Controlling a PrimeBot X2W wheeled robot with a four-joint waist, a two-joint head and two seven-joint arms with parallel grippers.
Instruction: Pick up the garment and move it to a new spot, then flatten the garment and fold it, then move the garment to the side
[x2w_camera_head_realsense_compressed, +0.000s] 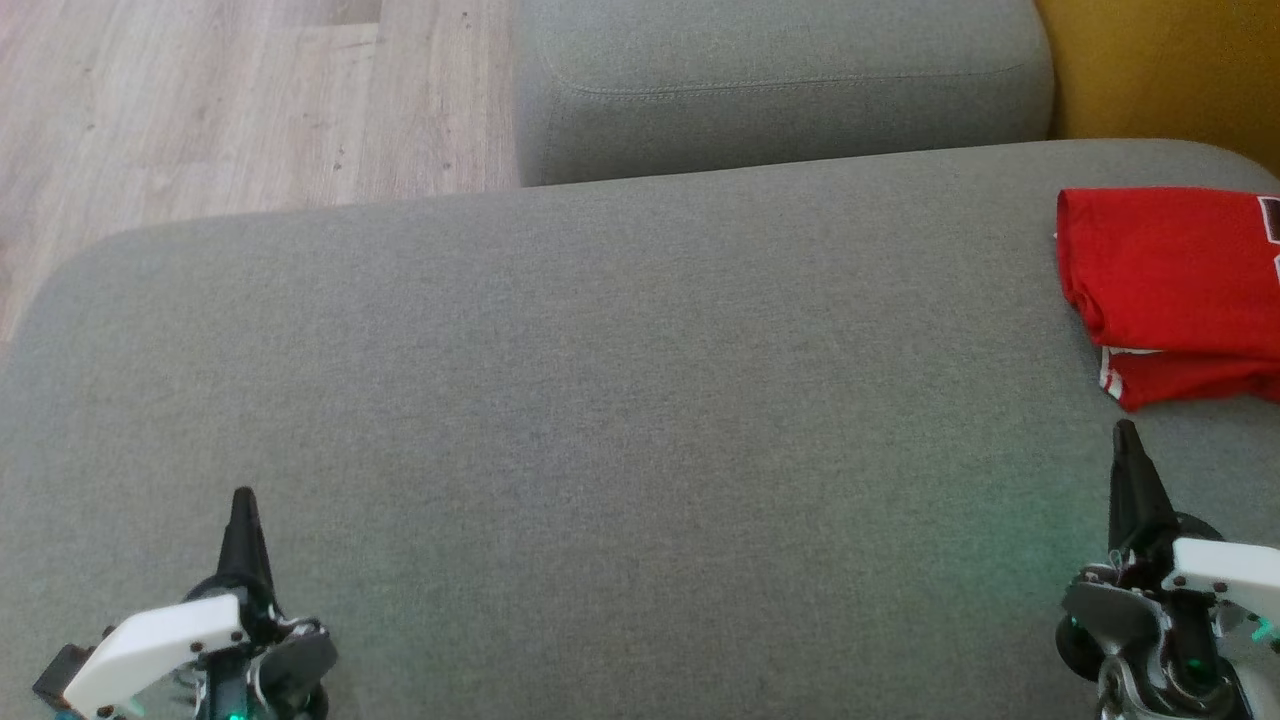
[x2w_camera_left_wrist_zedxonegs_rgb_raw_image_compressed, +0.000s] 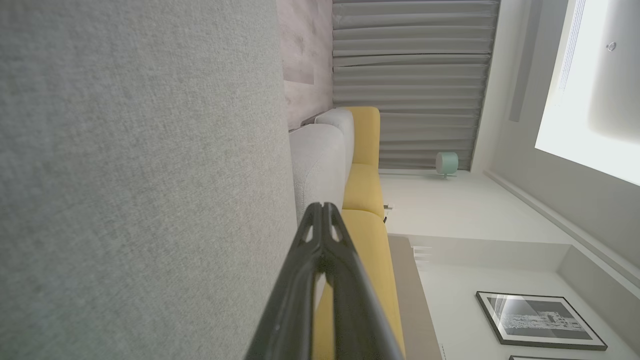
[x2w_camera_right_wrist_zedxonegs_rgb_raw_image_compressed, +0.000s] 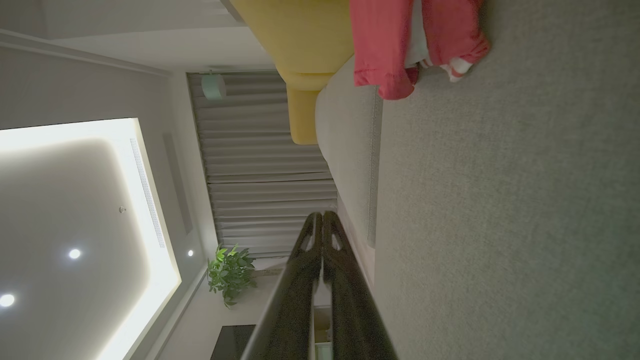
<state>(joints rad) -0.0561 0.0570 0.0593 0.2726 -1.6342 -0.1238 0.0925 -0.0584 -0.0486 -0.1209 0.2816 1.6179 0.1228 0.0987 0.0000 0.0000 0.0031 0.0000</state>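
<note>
Head view: a wide stretch of grey cushion (x2w_camera_head_realsense_compressed: 600, 400) spreads between the clenched left gripper (x2w_camera_head_realsense_compressed: 243, 497) and the clenched right gripper (x2w_camera_head_realsense_compressed: 1126, 428). The folded red garment (x2w_camera_head_realsense_compressed: 1170, 270) lies at the right edge, just beyond the right gripper, not touching it.
Left wrist view: jaws pressed together beside the cushion.
Right wrist view: the garment lies ahead, near a yellow seat (x2w_camera_right_wrist_zedxonegs_rgb_raw_image_compressed: 300, 35).

This is a home living room: a grey sofa (x2w_camera_head_realsense_compressed: 600, 350), a yellow sofa (x2w_camera_left_wrist_zedxonegs_rgb_raw_image_compressed: 367, 190), long curtains (x2w_camera_left_wrist_zedxonegs_rgb_raw_image_compressed: 410, 75), a framed picture (x2w_camera_left_wrist_zedxonegs_rgb_raw_image_compressed: 537, 320), a potted plant (x2w_camera_right_wrist_zedxonegs_rgb_raw_image_compressed: 230, 272), a wooden floor (x2w_camera_head_realsense_compressed: 200, 100).

left hand (x2w_camera_head_realsense_compressed: 243, 500): white screwed shell (x2w_camera_head_realsense_compressed: 160, 645), black tapered fingers (x2w_camera_head_realsense_compressed: 245, 548) | right hand (x2w_camera_head_realsense_compressed: 1126, 432): same, green lights (x2w_camera_head_realsense_compressed: 1257, 630)
</note>
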